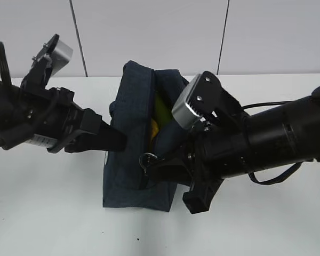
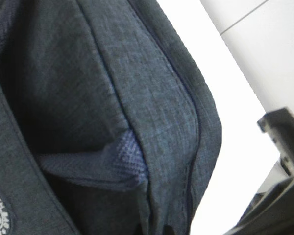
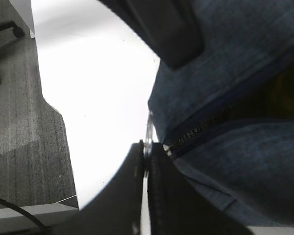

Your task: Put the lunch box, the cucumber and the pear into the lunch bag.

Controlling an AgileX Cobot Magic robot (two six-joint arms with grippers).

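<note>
From outside, the lunch bag [image 1: 141, 138] stands on the white worktop [image 1: 256, 229], mouth open, something green and yellow inside. The left claw [image 1: 117, 141] presses shut against its side.

The left wrist shows only fabric; whether cloth is pinched, I cannot tell.

The right claw [image 3: 147, 161] is clamped on the silver ring [image 3: 148, 134]; it could slip off, or a pull could tip the bag.
</note>
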